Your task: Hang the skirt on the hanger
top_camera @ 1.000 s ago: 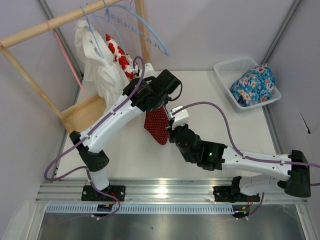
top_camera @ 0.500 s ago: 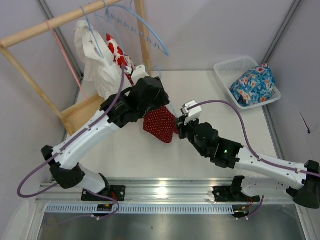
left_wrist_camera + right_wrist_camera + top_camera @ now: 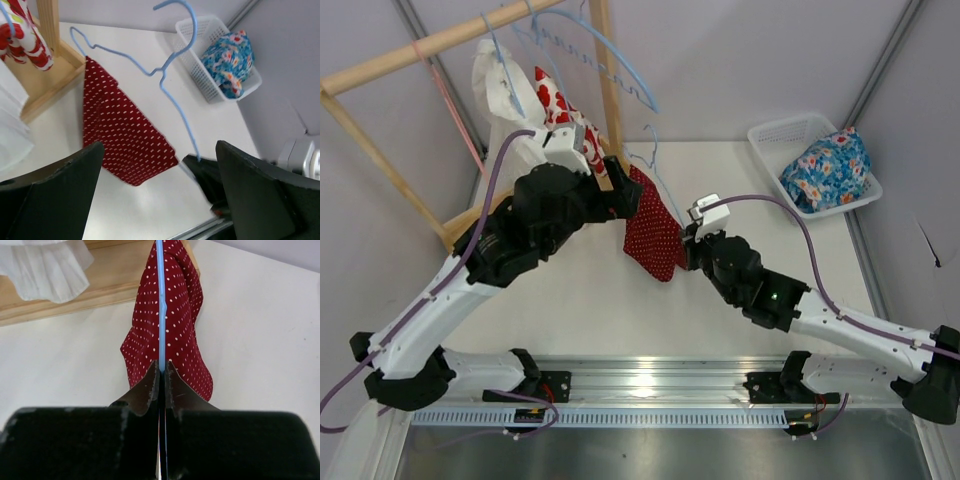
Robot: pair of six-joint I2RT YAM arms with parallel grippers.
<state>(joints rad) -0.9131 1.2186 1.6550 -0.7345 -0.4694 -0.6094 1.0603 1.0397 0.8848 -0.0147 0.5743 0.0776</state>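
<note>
- Dark red polka-dot skirt (image 3: pixel 653 225) hangs folded over the long bottom bar of the thin pale-blue hanger (image 3: pixel 160 290), above the middle of the white surface (image 3: pixel 570 300)
- From the right wrist view, fabric falls on both sides of the wire, so the draping looks done; it is bunched and uneven rather than spread flat
- Right claw (image 3: pixel 160 365) is clamped together on the lower end of the hanger wire and alone carries hanger and skirt
- Left claw (image 3: pixel 160 146) stands wide apart and holds nothing; it sits up beside the wooden rack (image 3: pixel 440 40), close to the skirt's upper edge but not touching it
- Hanger's hook points up and free in the air, not caught on any rail
- Whether the skirt's lowest corner rests on the surface cannot be told
- White basket (image 3: pixel 775 135) with a blue floral garment (image 3: pixel 825 168) sits well apart at the far right
- Judged from this, the main step is achieved; what may be left is tidying the fabric and setting or hanging the hanger somewhere steady
</note>
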